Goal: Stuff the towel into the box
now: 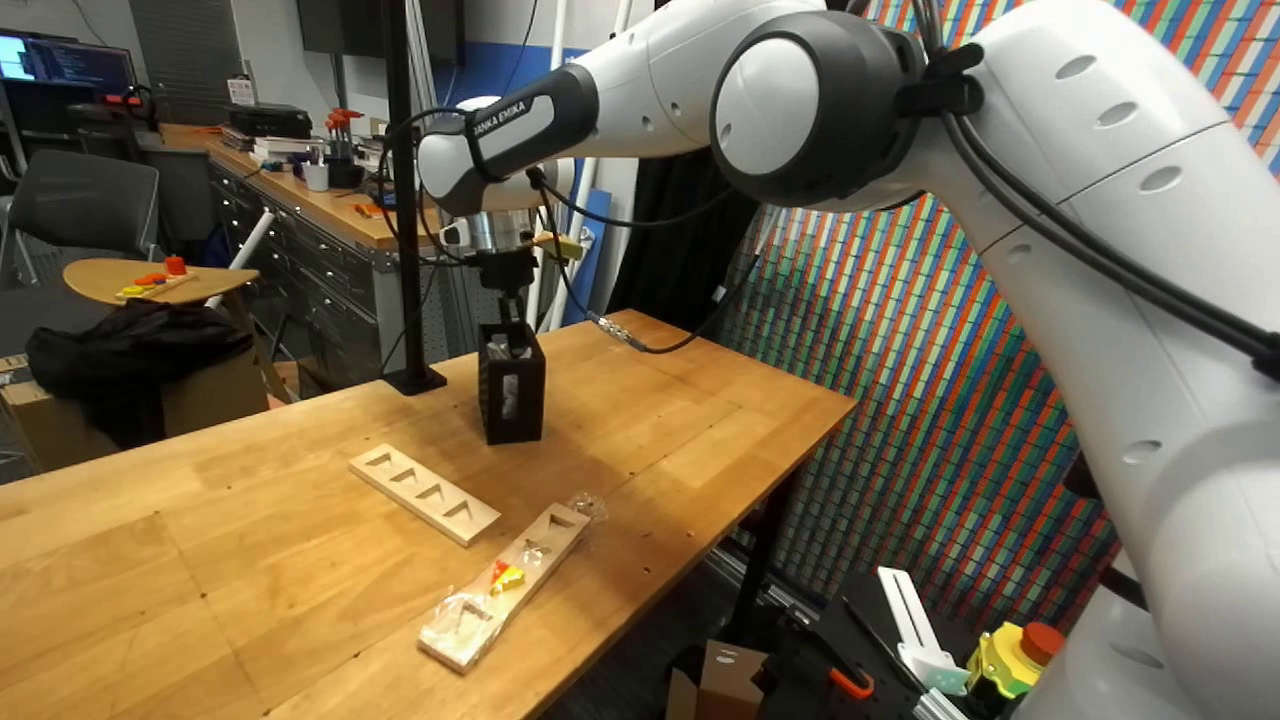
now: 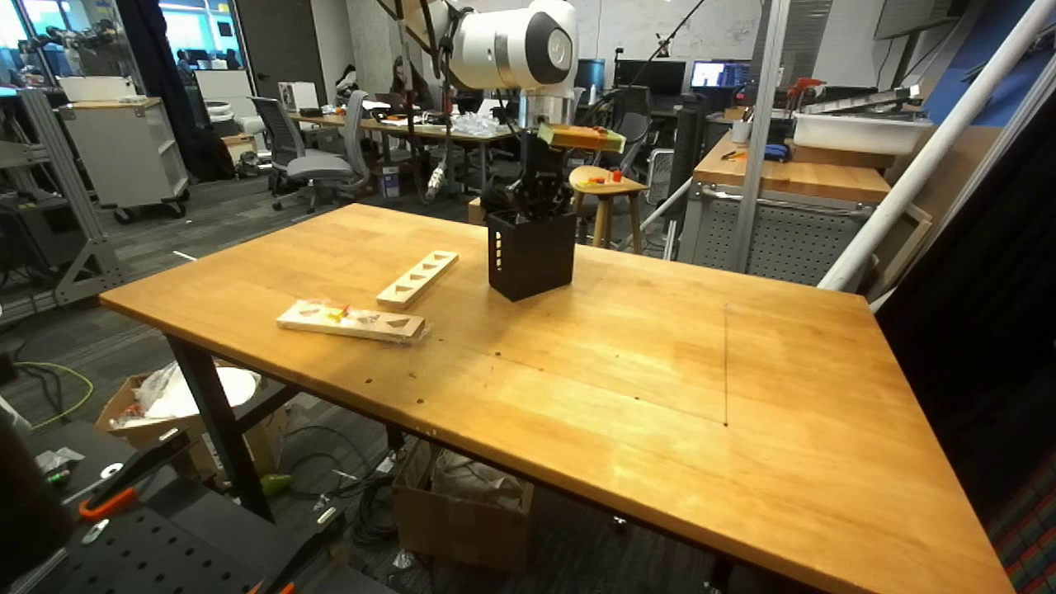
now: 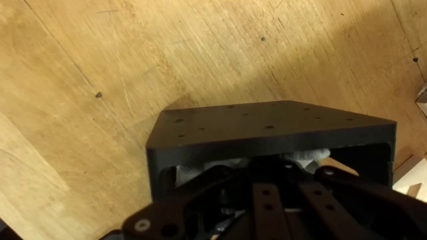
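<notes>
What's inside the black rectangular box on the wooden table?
Pale whitish cloth shows inside the black rectangular box on both sides of the black gripper. The gripper covers much of the opening; the cloth's middle and anything beneath cannot be seen.

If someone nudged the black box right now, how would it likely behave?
The black box is probably rigid: its faces look flat. Standing tall and narrow in an exterior view, it might tip if pushed high. It may be light, looking hollow in the wrist view.
</notes>
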You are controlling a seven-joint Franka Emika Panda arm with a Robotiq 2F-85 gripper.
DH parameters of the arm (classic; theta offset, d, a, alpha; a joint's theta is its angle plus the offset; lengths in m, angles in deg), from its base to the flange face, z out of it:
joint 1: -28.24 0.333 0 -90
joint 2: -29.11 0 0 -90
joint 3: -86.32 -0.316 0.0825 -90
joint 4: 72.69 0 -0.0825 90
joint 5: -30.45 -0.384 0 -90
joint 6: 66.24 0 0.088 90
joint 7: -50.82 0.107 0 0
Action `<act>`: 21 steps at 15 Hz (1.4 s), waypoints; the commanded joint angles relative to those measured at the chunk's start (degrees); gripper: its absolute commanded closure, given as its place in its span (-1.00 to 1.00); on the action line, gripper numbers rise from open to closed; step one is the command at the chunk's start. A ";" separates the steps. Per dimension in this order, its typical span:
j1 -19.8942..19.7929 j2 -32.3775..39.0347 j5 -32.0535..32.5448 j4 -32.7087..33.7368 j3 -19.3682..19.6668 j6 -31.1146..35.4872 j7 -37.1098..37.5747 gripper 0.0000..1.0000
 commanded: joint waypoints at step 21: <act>0.79 8.57 0.81 18.97 0.94 -14.10 -3.37 0.95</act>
